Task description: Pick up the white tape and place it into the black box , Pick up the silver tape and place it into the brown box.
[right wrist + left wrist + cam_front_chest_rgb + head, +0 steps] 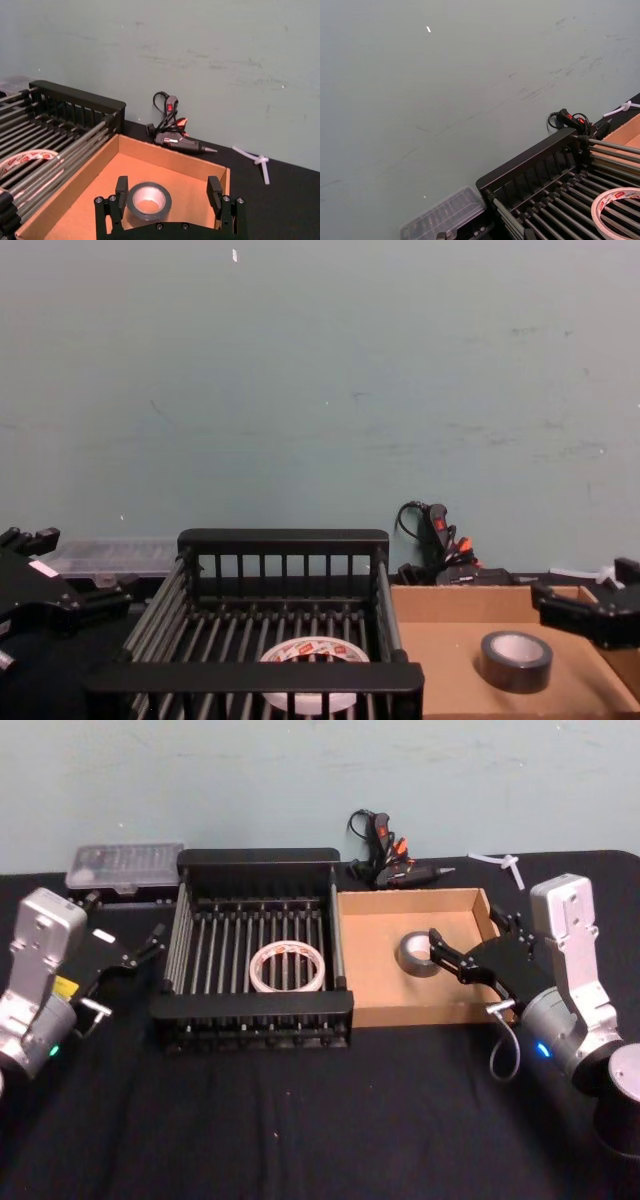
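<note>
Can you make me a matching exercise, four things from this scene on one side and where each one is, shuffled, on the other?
Things:
1. white tape
2. silver tape
3. glue gun
4. clear plastic case

Places:
A. behind the brown box, near the wall
B. flat on the bars of the black box
C. behind the black box's left corner
D. on the brown box floor, by the open right gripper

Pairs: 1-B, 2-D, 3-A, 4-C

matt cardboard brown box (385,942), black plastic black box (257,862)
</note>
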Robot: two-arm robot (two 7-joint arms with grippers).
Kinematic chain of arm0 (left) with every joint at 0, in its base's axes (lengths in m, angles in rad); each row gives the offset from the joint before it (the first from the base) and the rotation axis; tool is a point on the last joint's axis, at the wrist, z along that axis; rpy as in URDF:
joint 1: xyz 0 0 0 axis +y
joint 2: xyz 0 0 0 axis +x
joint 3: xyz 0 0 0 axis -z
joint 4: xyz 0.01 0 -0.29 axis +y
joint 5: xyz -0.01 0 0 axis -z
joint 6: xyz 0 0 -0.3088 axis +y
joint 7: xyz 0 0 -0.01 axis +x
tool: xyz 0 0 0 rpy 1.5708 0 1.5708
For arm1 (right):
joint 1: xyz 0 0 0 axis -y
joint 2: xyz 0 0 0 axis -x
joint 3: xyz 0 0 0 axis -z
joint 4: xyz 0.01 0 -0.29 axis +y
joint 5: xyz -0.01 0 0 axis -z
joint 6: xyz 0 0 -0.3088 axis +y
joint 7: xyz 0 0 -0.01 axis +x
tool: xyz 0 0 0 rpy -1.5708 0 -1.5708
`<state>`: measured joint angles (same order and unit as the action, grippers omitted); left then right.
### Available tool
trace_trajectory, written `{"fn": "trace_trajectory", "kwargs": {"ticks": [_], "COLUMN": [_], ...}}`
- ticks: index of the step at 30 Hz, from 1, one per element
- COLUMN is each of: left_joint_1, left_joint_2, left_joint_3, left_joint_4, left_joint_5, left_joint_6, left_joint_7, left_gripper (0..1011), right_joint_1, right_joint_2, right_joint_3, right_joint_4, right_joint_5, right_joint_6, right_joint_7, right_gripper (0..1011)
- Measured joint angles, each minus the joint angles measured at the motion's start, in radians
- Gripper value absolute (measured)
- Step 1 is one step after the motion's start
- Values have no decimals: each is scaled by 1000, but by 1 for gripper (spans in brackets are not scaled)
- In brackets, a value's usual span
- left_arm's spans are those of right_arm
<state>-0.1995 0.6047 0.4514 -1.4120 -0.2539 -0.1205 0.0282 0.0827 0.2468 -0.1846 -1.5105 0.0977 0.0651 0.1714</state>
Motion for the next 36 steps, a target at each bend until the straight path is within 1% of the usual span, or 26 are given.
{"fn": "trace_trajectory", "kwargs": {"ticks": [4,36], "left_joint_1": [0,0], "left_joint_2": [0,0], "left_joint_3": [0,0], "left_joint_4": [0,0], "left_joint_5": [0,0], "left_joint_6": [0,0], "left_joint_7": [0,0], "left_gripper": [1001,1002], "right_joint_1": [-6,-4], "right_joint_2": [-7,-5], "right_joint_3": [4,2], "right_joint_4": [2,3], "right_joint_5": [-14,-11], "right_joint_6": [7,6], "right_joint_7": [0,1], "right_gripper": [1002,1002]}}
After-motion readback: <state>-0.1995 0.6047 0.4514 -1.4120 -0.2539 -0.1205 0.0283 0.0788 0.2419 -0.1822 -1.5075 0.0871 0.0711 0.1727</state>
